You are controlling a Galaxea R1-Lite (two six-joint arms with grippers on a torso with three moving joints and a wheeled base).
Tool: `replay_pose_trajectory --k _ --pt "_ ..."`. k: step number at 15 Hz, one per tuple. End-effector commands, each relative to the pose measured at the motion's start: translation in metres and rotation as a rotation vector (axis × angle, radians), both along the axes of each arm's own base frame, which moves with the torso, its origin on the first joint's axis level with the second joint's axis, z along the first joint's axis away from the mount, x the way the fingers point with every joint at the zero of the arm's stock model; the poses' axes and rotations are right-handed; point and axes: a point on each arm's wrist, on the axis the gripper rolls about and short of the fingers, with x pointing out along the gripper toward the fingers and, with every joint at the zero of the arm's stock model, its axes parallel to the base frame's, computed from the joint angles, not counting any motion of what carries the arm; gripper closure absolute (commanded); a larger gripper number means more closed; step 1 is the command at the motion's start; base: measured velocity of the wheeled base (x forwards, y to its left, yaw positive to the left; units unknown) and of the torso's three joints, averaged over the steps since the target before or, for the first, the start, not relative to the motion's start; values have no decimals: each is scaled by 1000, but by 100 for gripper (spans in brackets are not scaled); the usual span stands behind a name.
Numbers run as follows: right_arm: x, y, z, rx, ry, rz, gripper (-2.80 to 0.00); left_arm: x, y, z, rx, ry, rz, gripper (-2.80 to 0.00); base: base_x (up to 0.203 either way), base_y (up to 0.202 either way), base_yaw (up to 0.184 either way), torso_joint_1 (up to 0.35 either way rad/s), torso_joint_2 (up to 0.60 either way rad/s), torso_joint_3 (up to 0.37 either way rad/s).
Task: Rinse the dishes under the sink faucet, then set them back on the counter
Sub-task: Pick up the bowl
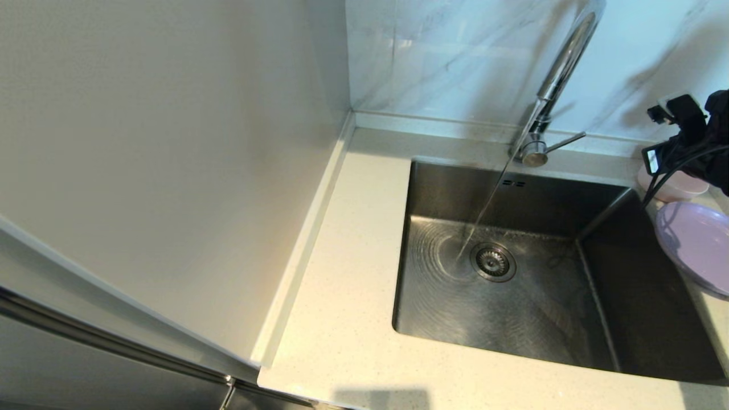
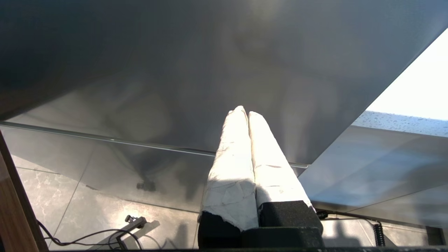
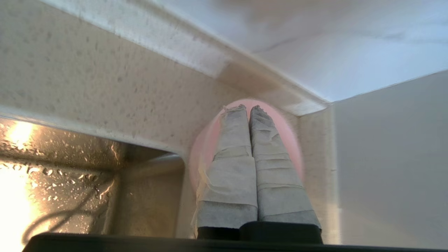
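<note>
Head view: I look down on a cream speckled worktop (image 1: pixel 347 285) that wraps around a square steel sink (image 1: pixel 541 319). A chrome tap (image 1: pixel 561 68) rises from the back edge of the basin, its thin lever sticking out toward the right. A thin stream of water (image 1: pixel 484 210) runs slantwise from the tap and lands just left of the round drain strainer (image 1: pixel 493 262), spreading rings across the wet sink floor. Two small overflow slots sit in the back wall of the basin.

At the far right of the worktop, beyond the sink's right rim, a small pink bowl (image 1: pixel 678 188) sits near the back corner, and a wider lilac plate (image 1: pixel 697 245) lies just in front of it, partly cut off by the picture's edge. My right arm (image 1: pixel 692 134), black with trailing cables, hangs over the bowl and hides part of it.

In the right wrist view, my right hand (image 3: pixel 247 108) has its two taped fingers (image 3: pixel 227 168) pressed together, closed and holding nothing. Their tips point at the pink bowl (image 3: pixel 210 140), which shows behind them on the worktop beside the sink's corner; I cannot tell whether they touch it.

In the left wrist view, my left hand (image 2: pixel 244 112) is also closed and empty, its white-wrapped fingers (image 2: pixel 231 164) together. It is down below the worktop, in front of a grey metal cabinet front (image 2: pixel 175 70), with a tiled floor (image 2: pixel 52 196) and a loose cable (image 2: pixel 87 236) beneath it. This arm does not show in the head view.
</note>
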Motion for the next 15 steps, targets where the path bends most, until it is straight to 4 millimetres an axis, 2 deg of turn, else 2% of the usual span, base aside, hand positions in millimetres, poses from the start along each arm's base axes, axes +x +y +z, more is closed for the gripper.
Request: replay_pose_trajectory --k 1,3,4,6,7,10,12,14,15 --pt "-17 2 24 16 52 -6 0 0 0 0 0 0 -1 0 0 0 0 0 0 0" --pt "-42 0 41 101 239 2 0 0 0 0 0 0 0 0 0 0 0 0 0 0" --pt "-62 -2 50 160 315 31 0 0 0 0 0 0 0 0 0 0 0 0 0 0" --pt "-96 -9 62 271 383 118 0 0 0 0 0 0 -1 0 0 0 0 0 0 0" --pt "-105 -12 61 322 417 145 0 0 0 0 0 0 -1 0 0 0 0 0 0 0" --pt "-113 -11 56 526 421 137 0 0 0 0 0 0 0 0 0 0 0 0 0 0" --pt "-105 0 54 610 407 156 0 0 0 0 0 0 -1 0 0 0 0 0 0 0" --pt "-92 2 51 592 375 145 0 0 0 0 0 0 0 0 0 0 0 0 0 0" --pt "-81 1 51 557 315 106 -280 0 0 0 0 0 0 0 0 0 0 0 0 0"
